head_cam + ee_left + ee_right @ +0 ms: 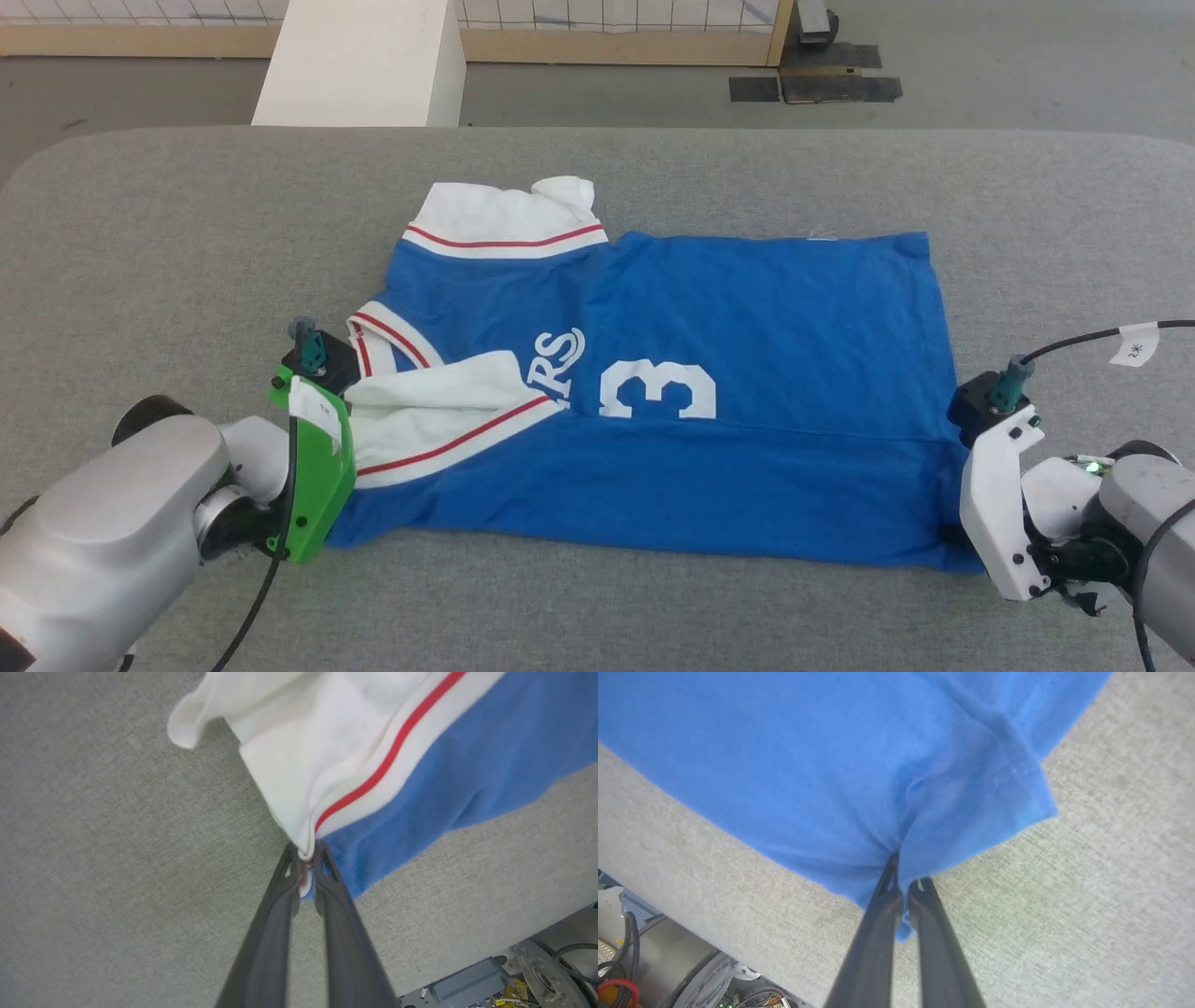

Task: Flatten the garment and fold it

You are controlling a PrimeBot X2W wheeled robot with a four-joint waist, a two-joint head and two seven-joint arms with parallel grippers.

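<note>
Left gripper (306,854) pinched tight on the shirt (747,317) at the white sleeve edge, beside the red stripe. Right gripper (903,879) clamped on the blue hem corner. Shirt lies mid-table (140,233), sleeve folded in. Readable: "RS", "3". Bare table all round the shirt.

A grey cloth-covered bench (140,233) with rounded corners is seen under even light. Beyond it a grey floor (1027,84) is shown, where a white block (364,65), a wooden-framed grid panel (607,45) and dark, possibly rubber, mats (822,86) are placed.
</note>
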